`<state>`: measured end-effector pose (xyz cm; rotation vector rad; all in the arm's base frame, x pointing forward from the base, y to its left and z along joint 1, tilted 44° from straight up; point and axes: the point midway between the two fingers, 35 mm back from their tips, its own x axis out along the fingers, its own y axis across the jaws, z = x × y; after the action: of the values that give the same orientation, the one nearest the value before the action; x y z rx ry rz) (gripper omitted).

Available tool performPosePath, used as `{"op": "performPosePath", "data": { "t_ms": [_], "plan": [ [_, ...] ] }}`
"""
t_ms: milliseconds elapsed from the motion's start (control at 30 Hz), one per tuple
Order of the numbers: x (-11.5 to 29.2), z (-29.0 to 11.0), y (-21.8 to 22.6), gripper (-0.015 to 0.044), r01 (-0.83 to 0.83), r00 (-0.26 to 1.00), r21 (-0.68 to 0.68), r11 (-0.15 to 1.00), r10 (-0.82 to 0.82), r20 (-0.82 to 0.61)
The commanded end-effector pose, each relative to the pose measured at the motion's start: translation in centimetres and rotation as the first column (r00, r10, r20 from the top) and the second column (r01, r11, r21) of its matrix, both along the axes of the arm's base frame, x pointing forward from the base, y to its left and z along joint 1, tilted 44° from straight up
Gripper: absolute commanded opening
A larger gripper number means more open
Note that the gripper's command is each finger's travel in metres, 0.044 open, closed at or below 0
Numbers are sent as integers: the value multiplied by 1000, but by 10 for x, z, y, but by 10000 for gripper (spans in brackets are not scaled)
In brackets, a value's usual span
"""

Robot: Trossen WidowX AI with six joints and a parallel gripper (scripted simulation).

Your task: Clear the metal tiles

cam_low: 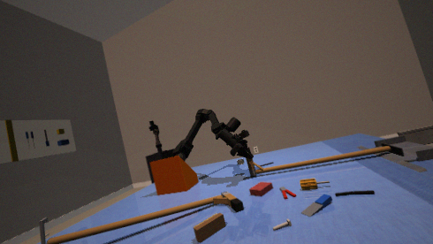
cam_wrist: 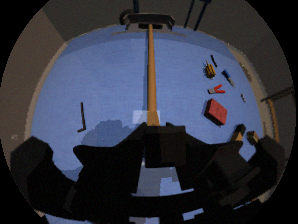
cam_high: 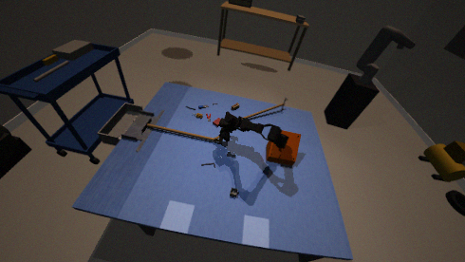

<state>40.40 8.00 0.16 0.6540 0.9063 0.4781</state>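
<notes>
My gripper [cam_high: 222,139] [cam_low: 252,171] [cam_wrist: 156,124] is shut on the near end of the long scraper [cam_high: 185,132] [cam_low: 327,158] [cam_wrist: 150,70]. Its wooden handle runs low over the blue table toward the far left edge. The scraper's blade end reaches the grey steel bench plate [cam_high: 139,127] [cam_low: 417,152]. The open grey catch box [cam_high: 108,128] sits just past the plate, and in the wrist view it shows at the top [cam_wrist: 148,19]. I cannot make out any metal tiles on the plate.
A second long wooden pole [cam_high: 266,110] [cam_low: 132,219] lies on the table. Small clutter lies around it: a red block [cam_low: 261,188] [cam_wrist: 216,111], red pliers [cam_low: 287,193], a blue-handled putty knife [cam_low: 318,204], a bolt [cam_low: 281,224]. A blue cart [cam_high: 57,76] stands left of the table.
</notes>
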Motion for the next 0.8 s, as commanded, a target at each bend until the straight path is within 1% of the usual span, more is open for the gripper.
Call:
{"op": "performPosePath", "data": {
  "t_ms": [0,767],
  "plan": [
    [-4,4,-4,0,6,1000,0,1000,-6,15],
    [-41,2,-7,0,8,1000,0,1000,-8,15]
  ]
}}
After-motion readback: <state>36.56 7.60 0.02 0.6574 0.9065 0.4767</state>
